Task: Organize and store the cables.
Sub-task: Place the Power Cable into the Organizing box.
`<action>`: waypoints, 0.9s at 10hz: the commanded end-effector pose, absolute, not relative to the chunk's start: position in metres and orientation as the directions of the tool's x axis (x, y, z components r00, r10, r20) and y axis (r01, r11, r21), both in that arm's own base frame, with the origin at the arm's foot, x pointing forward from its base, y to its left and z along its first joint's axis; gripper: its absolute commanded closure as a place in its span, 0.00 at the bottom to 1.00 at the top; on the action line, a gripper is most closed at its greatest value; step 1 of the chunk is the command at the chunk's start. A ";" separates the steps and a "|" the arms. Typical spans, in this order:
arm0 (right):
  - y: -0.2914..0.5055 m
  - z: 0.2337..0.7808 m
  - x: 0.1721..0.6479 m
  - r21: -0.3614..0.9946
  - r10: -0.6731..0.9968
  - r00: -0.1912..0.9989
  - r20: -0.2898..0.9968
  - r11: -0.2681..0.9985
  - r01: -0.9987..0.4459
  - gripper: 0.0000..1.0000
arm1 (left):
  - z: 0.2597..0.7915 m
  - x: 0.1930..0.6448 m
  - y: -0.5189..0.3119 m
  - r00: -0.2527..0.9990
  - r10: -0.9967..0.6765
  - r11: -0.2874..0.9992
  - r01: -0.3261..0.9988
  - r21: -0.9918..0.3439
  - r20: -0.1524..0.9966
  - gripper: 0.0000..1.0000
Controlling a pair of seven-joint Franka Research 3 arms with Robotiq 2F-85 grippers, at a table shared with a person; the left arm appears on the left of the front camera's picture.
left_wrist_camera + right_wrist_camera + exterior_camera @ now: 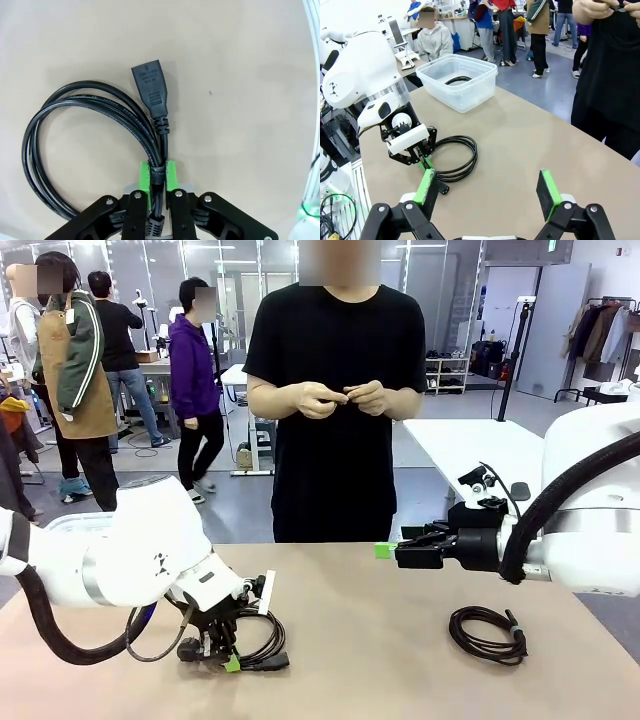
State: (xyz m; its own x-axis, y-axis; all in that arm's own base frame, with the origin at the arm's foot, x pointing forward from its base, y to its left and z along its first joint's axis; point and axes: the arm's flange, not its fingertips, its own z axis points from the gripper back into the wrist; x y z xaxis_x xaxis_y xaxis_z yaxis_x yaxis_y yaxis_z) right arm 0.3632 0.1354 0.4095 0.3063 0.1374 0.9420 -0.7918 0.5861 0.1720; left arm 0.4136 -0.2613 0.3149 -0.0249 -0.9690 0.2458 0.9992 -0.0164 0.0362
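A coiled black cable (262,648) lies on the tan table (360,660) at front left. My left gripper (226,654) points down onto it. In the left wrist view the left gripper (158,175) is shut on the cable (150,82), its green pads squeezing the bundle at its tie, with the loops spread to the left. A second coiled cable (488,632) lies free at the right. Above the table, my right gripper (388,550) points left. Its wrist view shows the right gripper (487,192) open with nothing between its pads, and the held cable (462,162) beyond.
A clear plastic bin (470,95) with a black cable (457,79) inside stands on the table's far corner in the right wrist view. A person in black stands at the far side, both hands (340,397) together at chest height on something small.
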 end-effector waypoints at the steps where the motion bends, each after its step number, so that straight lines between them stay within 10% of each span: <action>1: 0.135 0.410 0.361 0.194 0.131 0.328 0.936 0.584 -0.788 0.00 | 0.355 0.415 -0.257 -0.011 -0.968 -0.012 1.000 0.000 0.251 1.00; 9: 0.135 0.410 0.361 0.194 0.131 0.328 0.936 0.584 -0.788 0.00 | 0.579 0.458 -0.088 -0.183 -0.942 -0.111 0.961 0.252 0.280 1.00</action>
State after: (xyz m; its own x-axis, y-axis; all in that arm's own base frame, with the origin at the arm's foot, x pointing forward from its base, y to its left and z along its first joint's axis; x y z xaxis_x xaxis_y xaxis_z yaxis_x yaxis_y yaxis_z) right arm 0.3628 0.1364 0.4093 0.3070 0.1390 0.9415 -0.7927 0.5848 0.1721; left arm 0.4339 -0.0997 0.5813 -0.1835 -0.9397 0.2885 0.9652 -0.1166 0.2340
